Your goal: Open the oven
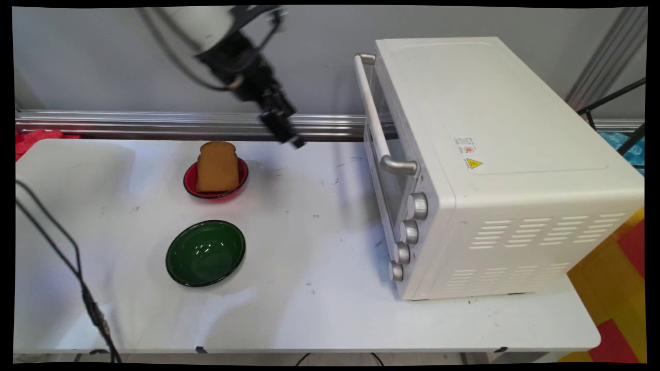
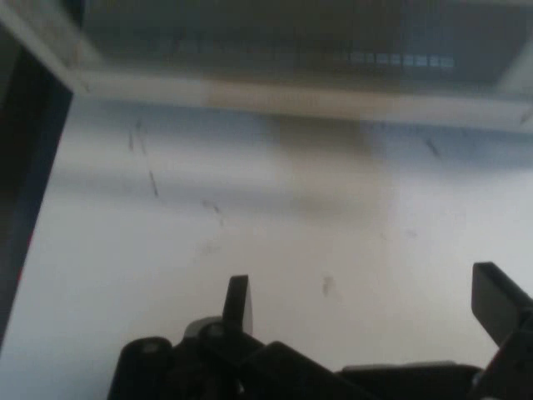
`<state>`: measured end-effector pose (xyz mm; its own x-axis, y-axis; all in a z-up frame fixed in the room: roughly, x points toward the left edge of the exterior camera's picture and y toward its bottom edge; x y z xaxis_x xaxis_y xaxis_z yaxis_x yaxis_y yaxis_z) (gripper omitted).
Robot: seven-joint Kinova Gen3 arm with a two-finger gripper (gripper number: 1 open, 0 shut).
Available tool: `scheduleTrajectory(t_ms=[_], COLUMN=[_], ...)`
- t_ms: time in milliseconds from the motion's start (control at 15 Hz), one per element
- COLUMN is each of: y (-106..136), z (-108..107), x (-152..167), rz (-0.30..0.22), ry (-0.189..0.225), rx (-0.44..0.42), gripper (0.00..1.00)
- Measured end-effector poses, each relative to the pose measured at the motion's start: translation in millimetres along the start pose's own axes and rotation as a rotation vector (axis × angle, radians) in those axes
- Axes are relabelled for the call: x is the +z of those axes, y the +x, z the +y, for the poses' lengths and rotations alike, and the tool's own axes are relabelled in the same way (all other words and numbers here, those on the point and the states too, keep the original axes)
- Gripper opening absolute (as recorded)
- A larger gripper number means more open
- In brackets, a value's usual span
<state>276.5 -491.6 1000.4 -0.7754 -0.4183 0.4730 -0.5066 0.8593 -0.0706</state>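
One slice of toast [image 1: 217, 167] stands in the red bowl [image 1: 192, 181]; I see my claw [image 1: 289, 135] released, raised just right of it, holding nothing. Green bowl [image 1: 205, 253] sits nearer; oven [image 1: 495, 165] farther right.

Toast [image 1: 217, 166] in far bowl [image 1: 192, 181], second bowl [image 1: 205, 252] before it, oven [image 1: 495, 170] at right

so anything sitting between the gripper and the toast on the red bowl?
Nothing visible. The gripper, open, hangs in the air to the right of the toast standing in the red bowl. Only bare table lies between them.
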Motion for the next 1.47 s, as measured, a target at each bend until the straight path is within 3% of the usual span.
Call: scheduleTrajectory(t_ms=[400,733,1000,1067,1467], y=[78,117,132,133,121], z=[-14,-33,-49,-54,-81], x=[16,17,8,5,-5], rz=[0.029,0.038,0.036,0.040,0.065], ry=[-0.016,-0.034,-0.082,-0.099,-0.168], rx=[0.052,0.100,0.134,0.140,0.125], gripper=[1.00,1.00,1.00,0.00,0.00])
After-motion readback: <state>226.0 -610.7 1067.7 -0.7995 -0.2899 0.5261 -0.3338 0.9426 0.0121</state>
